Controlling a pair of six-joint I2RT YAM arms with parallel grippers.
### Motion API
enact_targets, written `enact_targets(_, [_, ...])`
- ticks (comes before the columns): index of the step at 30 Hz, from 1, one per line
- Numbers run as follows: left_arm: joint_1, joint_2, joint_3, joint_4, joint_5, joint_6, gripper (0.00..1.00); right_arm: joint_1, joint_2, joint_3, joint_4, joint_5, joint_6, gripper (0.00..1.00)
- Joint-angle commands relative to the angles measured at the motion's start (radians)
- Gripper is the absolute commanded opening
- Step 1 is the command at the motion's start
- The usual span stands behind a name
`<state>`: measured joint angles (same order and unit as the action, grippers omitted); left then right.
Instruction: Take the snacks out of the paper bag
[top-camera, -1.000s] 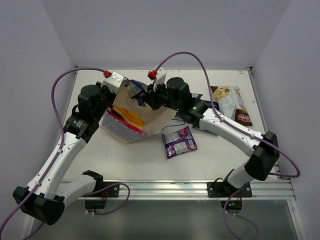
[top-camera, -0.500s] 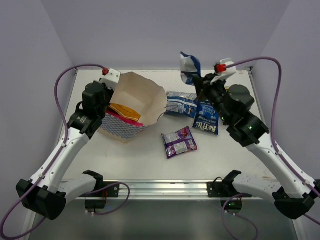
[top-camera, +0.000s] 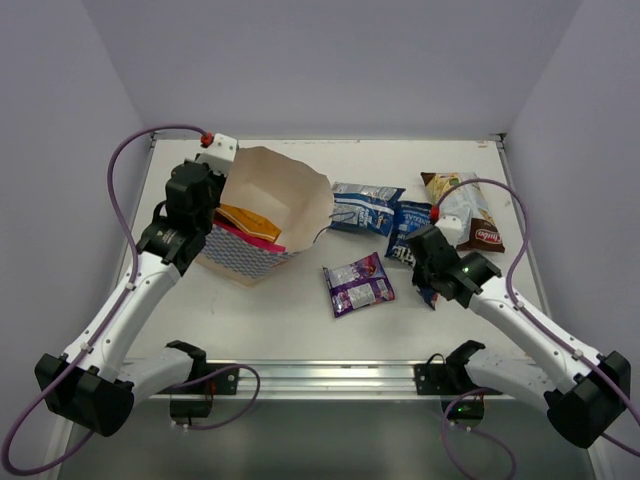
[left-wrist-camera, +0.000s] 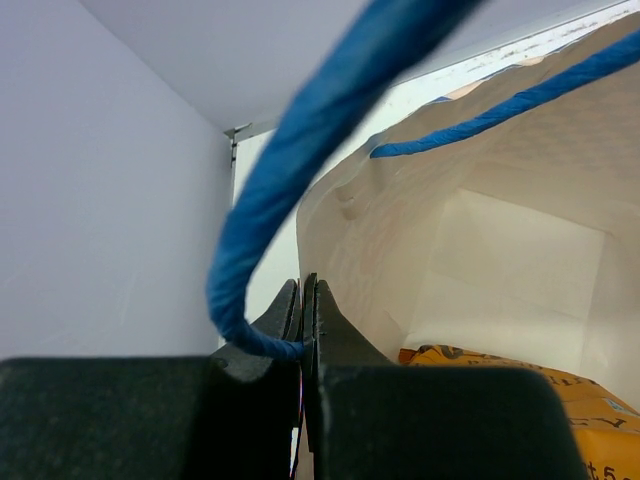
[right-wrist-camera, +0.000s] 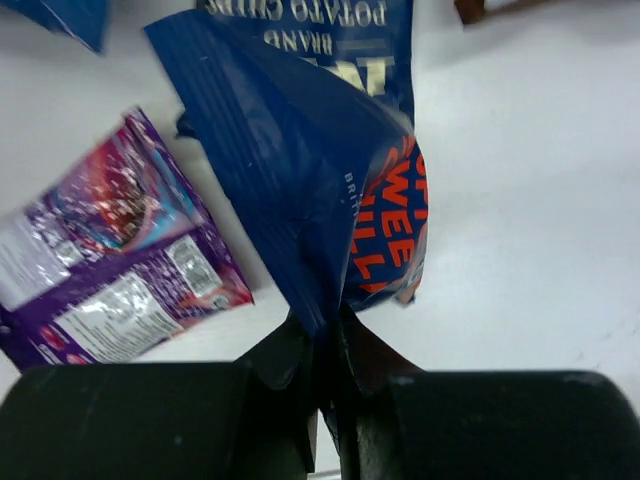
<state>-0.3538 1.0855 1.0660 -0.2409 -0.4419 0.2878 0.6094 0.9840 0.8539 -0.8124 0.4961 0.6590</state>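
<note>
**Right gripper**: jaws clenched on the top seam of one dark blue glossy packet with orange-red lettering. The packet hangs low over the white table, at its near right. Whether the packet's lower end touches the surface cannot be told.

**Beside the held packet:** one small purple foil packet lies flat just to its left. One blue-and-white packet printed "POTATO CHIPS" lies just behind it. Farther back lie a second blue-and-white packet, near the bag mouth, and one brown-and-cream packet toward the right edge. That makes five packets outside the bag: four lying flat and one gripped.

**Left gripper**: jaws pressed together on the rim of the boxy paper bag, checked blue and white outside and plain cream inside. The grip is at the point where a thin blue cord handle meets the rim.

**Bag:** it sits tilted at the rear left of the table with its mouth gaping.

**Bag contents:** one orange packet shows inside.
</note>
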Motion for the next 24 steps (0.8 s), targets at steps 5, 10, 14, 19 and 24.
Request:
enact_targets(5, [0.007, -0.012, 0.049, 0.104, 0.026, 0.001, 0.0, 0.029, -0.04, -0.049, 0.025, -0.197, 0.045, 0.55])
enact_targets(10, [0.007, -0.024, 0.049, 0.112, 0.058, 0.011, 0.0, 0.138, -0.004, 0.173, 0.1, -0.218, -0.164, 0.87])
enact_targets(14, [0.007, -0.024, 0.054, 0.104, 0.072, 0.02, 0.0, 0.144, 0.03, 0.319, 0.199, -0.31, -0.277, 0.92])
enact_targets(19, [0.007, -0.038, 0.055, 0.097, 0.109, 0.021, 0.0, 0.145, 0.129, 0.464, 0.398, -0.561, -0.427, 0.92])
enact_targets(24, [0.007, -0.045, 0.058, 0.089, 0.17, 0.004, 0.0, 0.209, 0.339, 0.594, 0.556, -0.747, -0.444, 0.93])
